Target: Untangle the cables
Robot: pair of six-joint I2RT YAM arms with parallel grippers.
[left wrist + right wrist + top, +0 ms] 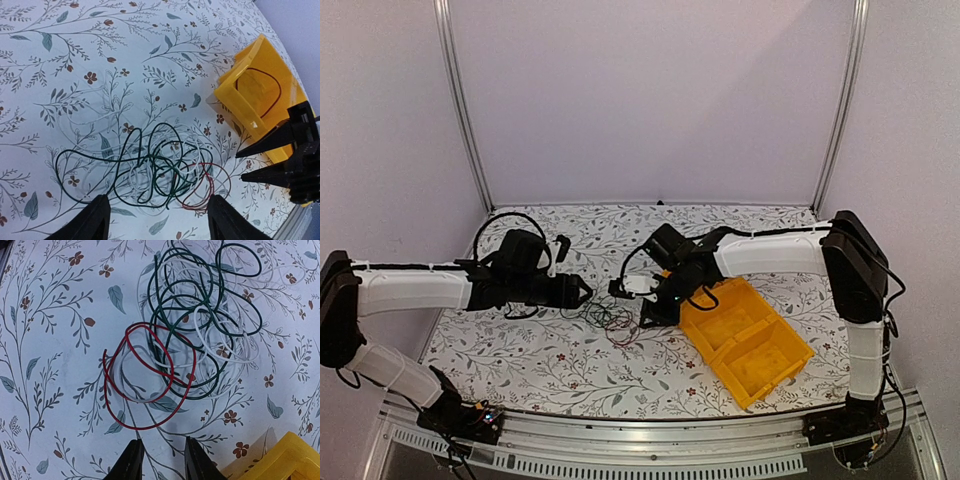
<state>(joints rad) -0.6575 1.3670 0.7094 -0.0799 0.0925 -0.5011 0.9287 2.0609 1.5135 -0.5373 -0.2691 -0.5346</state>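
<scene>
Beside the yellow bin, tangled cables on floral tablecloth.

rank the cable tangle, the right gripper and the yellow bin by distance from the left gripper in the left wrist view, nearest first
From the left gripper:
1. cable tangle, right between its open fingers
2. right gripper, off to the right beside the tangle
3. yellow bin, farther right, behind that gripper
</scene>
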